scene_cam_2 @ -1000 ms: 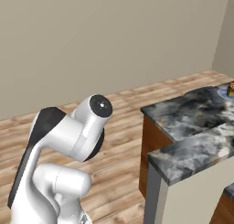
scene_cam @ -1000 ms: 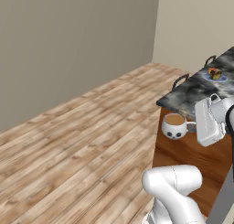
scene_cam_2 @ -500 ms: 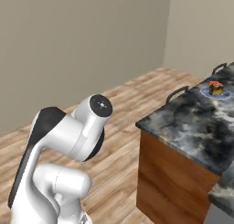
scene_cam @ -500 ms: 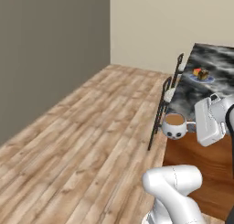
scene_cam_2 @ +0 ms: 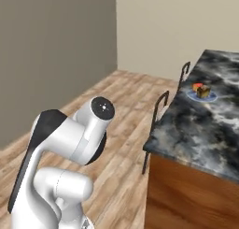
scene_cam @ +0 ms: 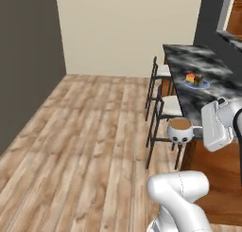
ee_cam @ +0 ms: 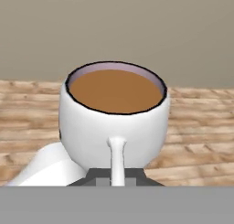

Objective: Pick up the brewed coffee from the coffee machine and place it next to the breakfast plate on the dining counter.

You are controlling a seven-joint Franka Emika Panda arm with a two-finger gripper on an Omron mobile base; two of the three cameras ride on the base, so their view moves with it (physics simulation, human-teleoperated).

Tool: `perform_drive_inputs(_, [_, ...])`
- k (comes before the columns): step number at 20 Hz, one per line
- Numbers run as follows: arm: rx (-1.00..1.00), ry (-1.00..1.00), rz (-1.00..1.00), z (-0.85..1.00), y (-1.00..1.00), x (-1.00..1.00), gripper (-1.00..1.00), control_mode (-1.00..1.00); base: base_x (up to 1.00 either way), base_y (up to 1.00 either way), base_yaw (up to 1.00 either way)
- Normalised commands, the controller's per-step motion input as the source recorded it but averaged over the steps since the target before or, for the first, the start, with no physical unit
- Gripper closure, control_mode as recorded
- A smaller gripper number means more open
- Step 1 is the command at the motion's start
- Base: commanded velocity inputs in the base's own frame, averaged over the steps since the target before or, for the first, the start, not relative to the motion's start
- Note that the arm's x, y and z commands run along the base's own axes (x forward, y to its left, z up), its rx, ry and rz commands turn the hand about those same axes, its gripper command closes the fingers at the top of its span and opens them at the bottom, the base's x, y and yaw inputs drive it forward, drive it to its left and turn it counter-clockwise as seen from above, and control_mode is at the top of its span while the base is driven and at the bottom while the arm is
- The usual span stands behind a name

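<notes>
The brewed coffee [scene_cam: 180, 130] is a round white mug with dark dots, full of brown coffee, held upright in the air beside the dining counter's near end. My gripper [scene_cam: 195, 129] is shut on its side handle. In the hand view the mug [ee_cam: 114, 113] is close up, with its handle running down to my gripper [ee_cam: 117, 176]. The breakfast plate [scene_cam: 196, 84], blue with a brown cake piece and a red-orange wedge, lies further along the dining counter [scene_cam: 210, 67]. From the right, the plate [scene_cam_2: 202, 95] lies toward the far side of the marbled top [scene_cam_2: 196, 130]. The coffee machine is out of view.
Two black-framed stools with pale seats [scene_cam: 161, 71] [scene_cam: 170, 107] stand along the counter's left side, and their curved backs [scene_cam_2: 160, 106] rise at its edge. Open wooden floor [scene_cam: 90, 131] spreads to the left, bounded by a beige wall and a dark wall.
The whole picture has shifted as the base moved. The counter, stools and plate have swung further into view. The mug stays in my shut gripper, in the same place relative to the arm.
</notes>
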Motion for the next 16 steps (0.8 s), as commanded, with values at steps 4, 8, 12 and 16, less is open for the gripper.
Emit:
perform_drive_inputs(4, [0.00, 0.00, 0.00, 0.00, 0.00, 0.00, 1.00, 1.00, 0.96, 0.76, -0.55])
perform_drive_inputs(8, [0.00, 0.00, 0.00, 0.00, 0.00, 0.00, 1.00, 1.00, 0.92, 0.76, -0.57])
perform_drive_inputs(12, [0.00, 0.00, 0.00, 0.00, 0.00, 0.00, 1.00, 1.00, 0.84, 0.66, -0.60])
perform_drive_inputs(16, [0.00, 0.00, 0.00, 0.00, 0.00, 0.00, 1.00, 1.00, 0.80, 0.49, -0.62])
